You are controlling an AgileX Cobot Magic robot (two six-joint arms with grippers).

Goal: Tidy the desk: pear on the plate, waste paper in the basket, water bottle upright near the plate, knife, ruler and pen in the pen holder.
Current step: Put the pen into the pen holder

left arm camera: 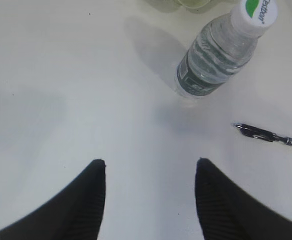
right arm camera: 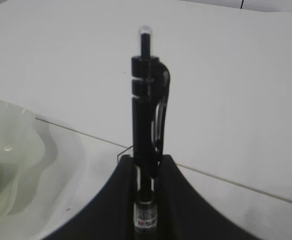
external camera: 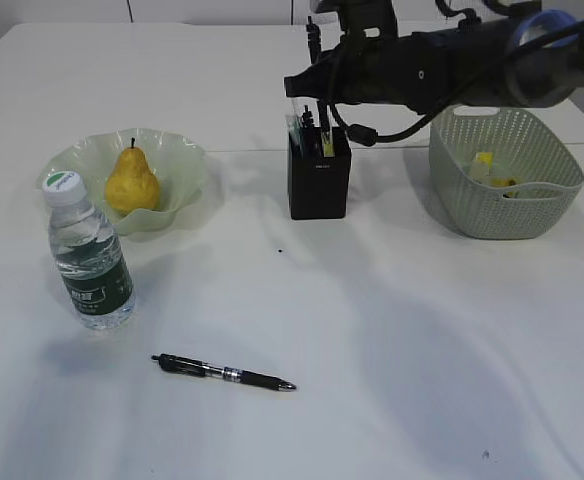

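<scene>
Black pen upright between right pincer fingers

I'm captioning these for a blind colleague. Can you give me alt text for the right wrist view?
The right claw is shut on a black pen held upright, its clicker end pointing up, above the white desk. The wavy rim of the pale green plate shows at the left edge.
</scene>
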